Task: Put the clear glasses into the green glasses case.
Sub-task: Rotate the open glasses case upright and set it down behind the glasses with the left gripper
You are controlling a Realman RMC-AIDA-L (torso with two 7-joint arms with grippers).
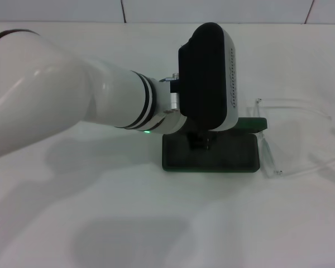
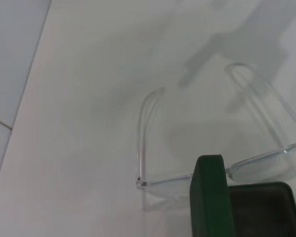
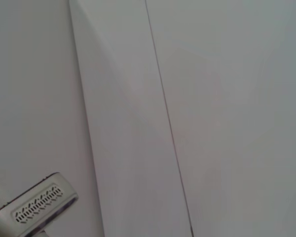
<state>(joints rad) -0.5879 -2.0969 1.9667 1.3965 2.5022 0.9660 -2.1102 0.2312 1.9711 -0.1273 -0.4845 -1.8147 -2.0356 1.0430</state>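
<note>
Left gripper (image 1: 200, 139) over open green glasses case (image 1: 212, 156) (clear glasses (image 1: 298, 137) beside).

Pretty even, soft lighting is seen all over; broad fuzzy shadows are thrown on the white counter (image 1: 156, 223) toward 6 o'clock, nothing blown out.

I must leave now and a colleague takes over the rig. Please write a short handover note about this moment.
Left gripper: low over the open green case; its jaws are hidden by the wrist.
Right gripper: out of sight, its camera faces mostly white surfaces.
Clear glasses: on the white table, beside the case on the robot's right, arms unfolded, not held.
Done: the case is open, lid up.
Left: grasp the glasses and lay them in the case.
</note>
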